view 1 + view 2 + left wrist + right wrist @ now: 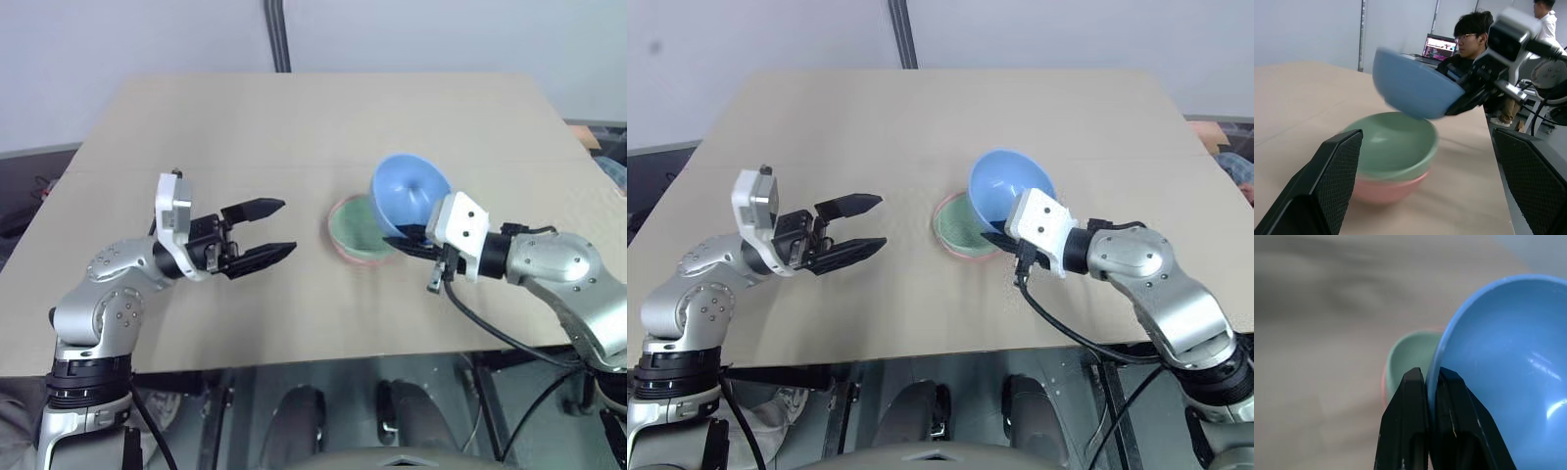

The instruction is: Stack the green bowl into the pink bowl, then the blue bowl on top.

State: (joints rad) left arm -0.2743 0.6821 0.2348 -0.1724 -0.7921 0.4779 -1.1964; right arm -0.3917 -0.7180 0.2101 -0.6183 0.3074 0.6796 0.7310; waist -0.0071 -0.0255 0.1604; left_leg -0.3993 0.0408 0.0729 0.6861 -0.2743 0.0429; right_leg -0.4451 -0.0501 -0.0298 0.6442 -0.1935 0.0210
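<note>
Beyond the table's [245, 127] right edge a seated person [1469, 41] faces an open laptop [1439, 47]. The table is bare, pale wood-toned board. The green bowl [358, 228] sits nested in the pink bowl [343, 252] at centre; both are smooth and round. The blue bowl [409, 195] hangs tilted just above them, its rim pinched by the right gripper [407, 240] reaching in from the right. The left gripper [266, 230] hovers left of the stack, jaws wide apart, empty, pointing right.
</note>
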